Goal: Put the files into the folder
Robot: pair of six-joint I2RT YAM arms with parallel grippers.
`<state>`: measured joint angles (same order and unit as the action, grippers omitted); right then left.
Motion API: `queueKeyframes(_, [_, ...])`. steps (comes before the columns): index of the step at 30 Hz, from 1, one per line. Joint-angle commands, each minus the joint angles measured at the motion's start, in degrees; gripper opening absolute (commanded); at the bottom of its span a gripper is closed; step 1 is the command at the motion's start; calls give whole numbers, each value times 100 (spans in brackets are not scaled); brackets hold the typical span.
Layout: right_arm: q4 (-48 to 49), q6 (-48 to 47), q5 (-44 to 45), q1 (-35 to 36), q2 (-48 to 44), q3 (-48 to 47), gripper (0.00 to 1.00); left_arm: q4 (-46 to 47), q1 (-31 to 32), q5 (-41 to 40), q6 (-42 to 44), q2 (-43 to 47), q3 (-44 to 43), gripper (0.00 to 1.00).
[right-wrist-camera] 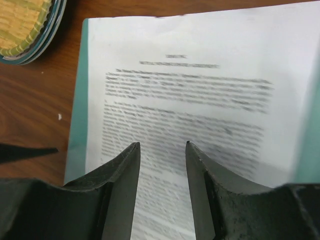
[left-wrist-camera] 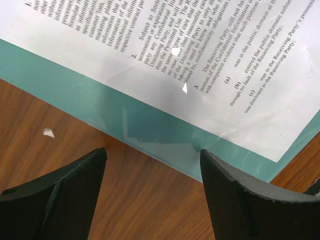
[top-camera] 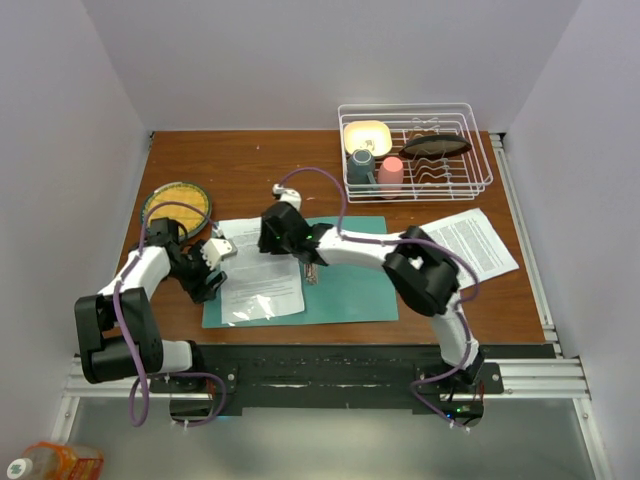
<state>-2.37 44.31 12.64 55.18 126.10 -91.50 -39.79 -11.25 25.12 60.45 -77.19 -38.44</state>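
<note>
The teal folder (top-camera: 345, 290) lies open and flat on the wooden table. One printed white file (top-camera: 262, 280) rests on its left leaf, and a second file (top-camera: 478, 243) lies on the bare table to the right. My left gripper (top-camera: 215, 255) is open at the folder's left edge. In the left wrist view its gripper (left-wrist-camera: 152, 155) is over wood, just short of the folder (left-wrist-camera: 125, 112) and the file (left-wrist-camera: 200, 60). My right gripper (top-camera: 280, 230) hovers open over the file's far end. Nothing sits between its jaws (right-wrist-camera: 162, 145), and the file (right-wrist-camera: 200, 85) lies below them.
A white wire dish rack (top-camera: 470, 180) with cups and bowls stands at the back right. A round plate with a yellow woven mat (top-camera: 177, 205) sits at the back left, close to the left arm. The same plate (right-wrist-camera: 25, 25) shows in the right wrist view.
</note>
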Motion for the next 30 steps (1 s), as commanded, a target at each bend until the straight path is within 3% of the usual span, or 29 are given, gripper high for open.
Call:
queueKeyframes(1, [-9, -125, 475, -227, -1558, 1507, 46, -47, -97, -7, -24, 64, -209, 81])
queueKeyframes(6, [211, -55, 371, -455, -2002, 2409, 46, 15, -193, -183, 116, 11, -15, 80])
queueKeyframes(15, [131, -467, -77, -912, -1378, 1592, 47, -328, -370, -429, 600, -68, -51, 79])
queueKeyframes(30, [1256, -556, -1870, -1396, -991, 1802, 41, 200, -370, -333, 477, -508, 284, 76])
